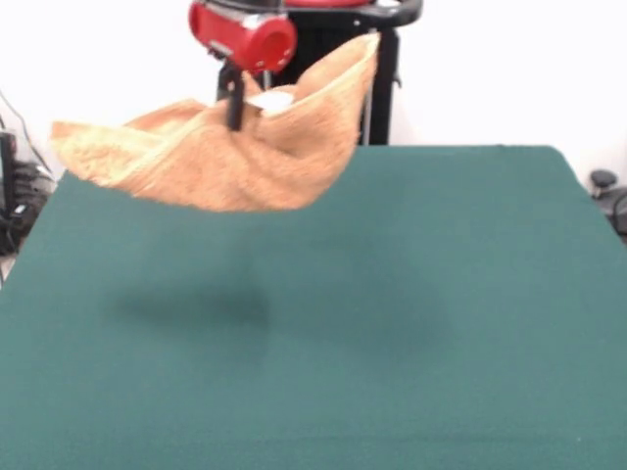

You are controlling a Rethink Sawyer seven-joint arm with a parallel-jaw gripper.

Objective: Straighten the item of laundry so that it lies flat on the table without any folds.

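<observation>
The gripper (238, 106) is pinching the orange-tan terry towel (225, 157) near its upper middle and holding it in the air, sagging like a boat above the green table (392, 313)

Orange-tan towel (225, 162) with a looped terry texture, dark green table (392, 323) beneath, red and black arm (250, 39) against a white wall (509, 69)
</observation>
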